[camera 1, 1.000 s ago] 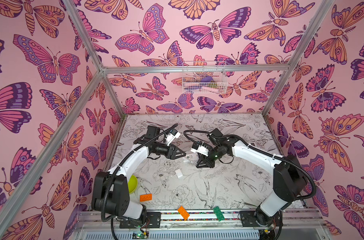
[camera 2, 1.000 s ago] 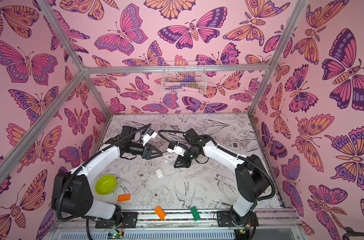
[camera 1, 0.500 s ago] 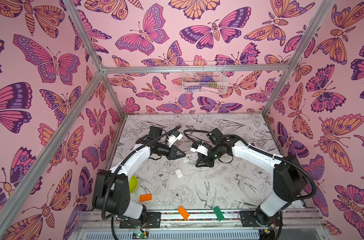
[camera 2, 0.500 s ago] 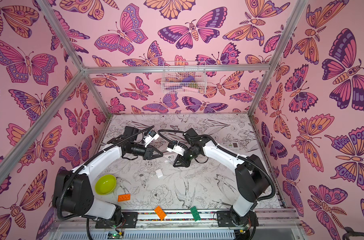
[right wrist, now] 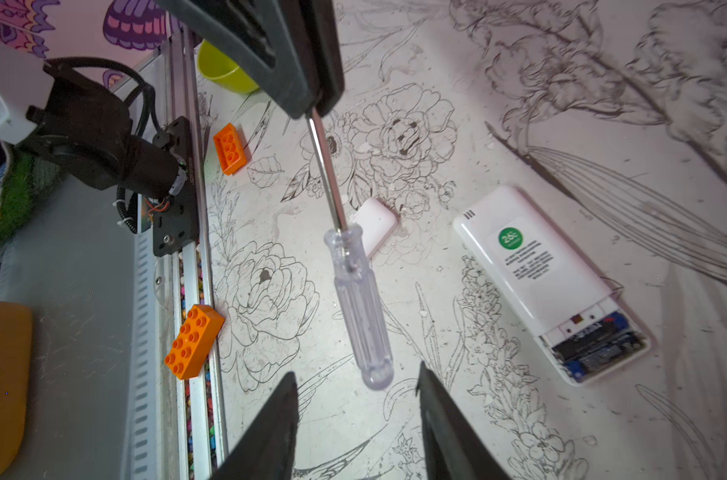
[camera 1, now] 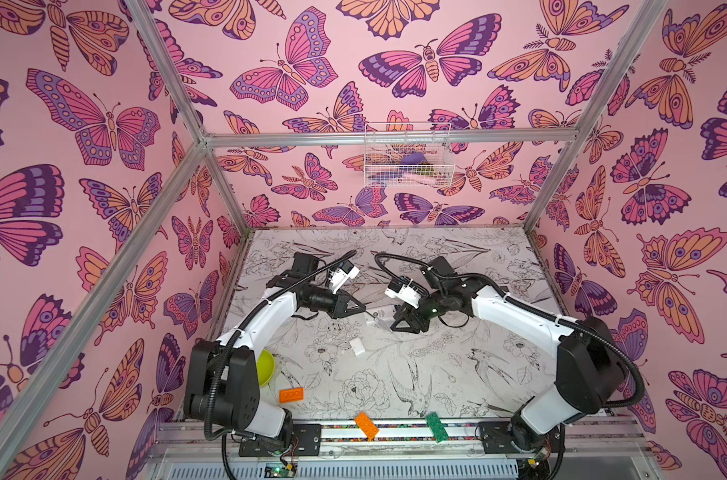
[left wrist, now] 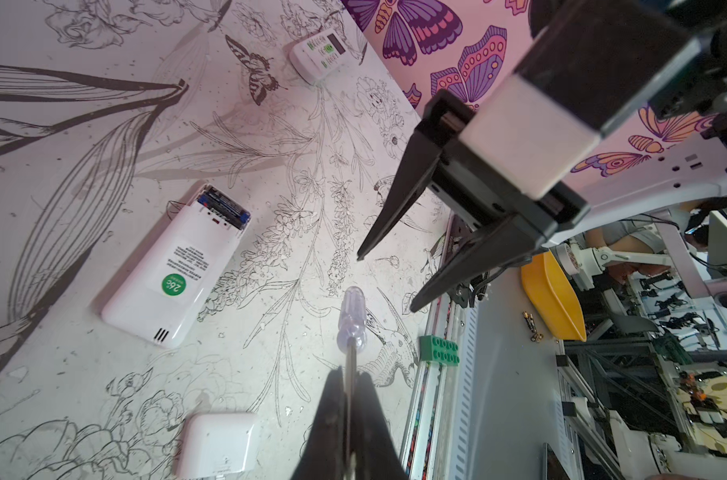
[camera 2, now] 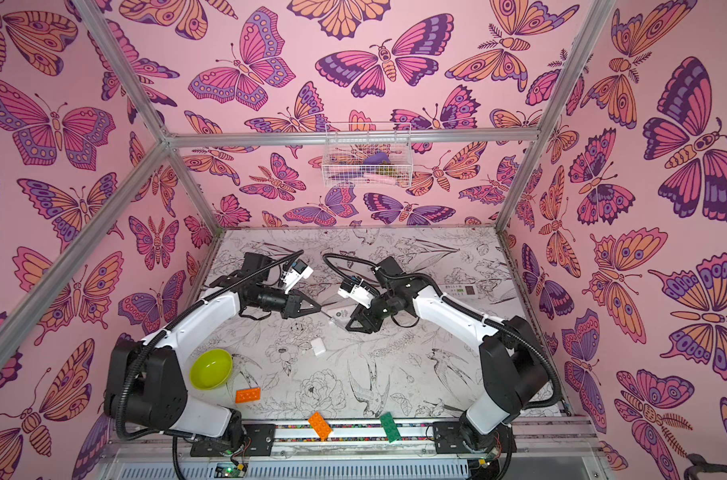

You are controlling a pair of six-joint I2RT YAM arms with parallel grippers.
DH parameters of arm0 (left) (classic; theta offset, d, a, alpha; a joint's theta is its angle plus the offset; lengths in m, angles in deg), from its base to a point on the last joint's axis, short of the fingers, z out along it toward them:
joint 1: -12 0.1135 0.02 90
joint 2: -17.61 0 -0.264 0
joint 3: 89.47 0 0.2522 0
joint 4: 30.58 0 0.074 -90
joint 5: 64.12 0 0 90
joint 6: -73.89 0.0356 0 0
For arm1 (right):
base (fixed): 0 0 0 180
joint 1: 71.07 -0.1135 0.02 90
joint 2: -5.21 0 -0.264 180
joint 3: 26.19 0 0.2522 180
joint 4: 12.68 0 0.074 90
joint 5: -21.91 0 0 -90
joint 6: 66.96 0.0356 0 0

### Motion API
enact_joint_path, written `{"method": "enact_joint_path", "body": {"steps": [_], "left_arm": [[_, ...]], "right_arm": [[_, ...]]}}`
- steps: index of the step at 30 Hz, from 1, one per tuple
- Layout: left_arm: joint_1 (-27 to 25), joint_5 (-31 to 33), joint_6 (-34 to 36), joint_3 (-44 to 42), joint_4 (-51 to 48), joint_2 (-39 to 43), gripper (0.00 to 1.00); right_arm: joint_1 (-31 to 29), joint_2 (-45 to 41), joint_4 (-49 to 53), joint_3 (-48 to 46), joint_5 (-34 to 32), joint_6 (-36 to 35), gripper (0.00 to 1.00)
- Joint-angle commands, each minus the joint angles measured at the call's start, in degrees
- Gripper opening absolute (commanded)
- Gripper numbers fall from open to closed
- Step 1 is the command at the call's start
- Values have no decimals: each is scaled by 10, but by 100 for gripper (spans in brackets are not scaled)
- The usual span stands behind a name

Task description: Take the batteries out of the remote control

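Note:
A white remote control (left wrist: 170, 266) lies back-up on the table mat, its compartment open with dark batteries (left wrist: 224, 205) inside; the right wrist view shows the remote (right wrist: 536, 270) and batteries (right wrist: 603, 345) too. My left gripper (left wrist: 347, 374) is shut on the metal shaft of a clear-handled screwdriver (right wrist: 357, 307), which hangs above the mat beside the remote. My right gripper (right wrist: 355, 376) is open, its fingers apart on either side of the handle's end without touching it. In both top views the grippers (camera 1: 364, 309) (camera 2: 349, 326) meet over the remote (camera 2: 339, 313).
The white battery cover (left wrist: 216, 444) lies loose near the remote. A second remote (left wrist: 318, 54) lies near the right wall. A green bowl (camera 2: 210, 368), two orange bricks (camera 1: 291, 394) (camera 1: 367, 424) and a green brick (camera 1: 436, 427) sit at the front. A wire basket (camera 1: 407, 156) hangs on the back wall.
My left gripper moved in and closed on the screwdriver's shaft. My right gripper then opened and let go of the handle.

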Motion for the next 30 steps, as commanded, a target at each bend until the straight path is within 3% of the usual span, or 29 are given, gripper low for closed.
{"method": "enact_joint_path", "body": {"steps": [1, 6, 10, 21, 27, 30], "left_arm": [[20, 0, -10, 4, 11, 15, 0], [66, -4, -54, 3, 48, 25, 0], [94, -16, -100, 5, 78, 32, 0], [152, -56, -258, -11, 209, 34, 0], [190, -92, -420, -66, 400, 45, 0], [199, -91, -435, -77, 422, 50, 0]], "right_arm": [[21, -32, -94, -18, -44, 92, 55], [31, -40, -265, -94, -113, 239, 69], [30, -15, -295, -88, -131, 334, 78], [27, 54, -533, -102, -82, 592, 76], [28, 133, -692, -65, -28, 744, 73], [27, 185, -811, -41, -4, 843, 71]]}}
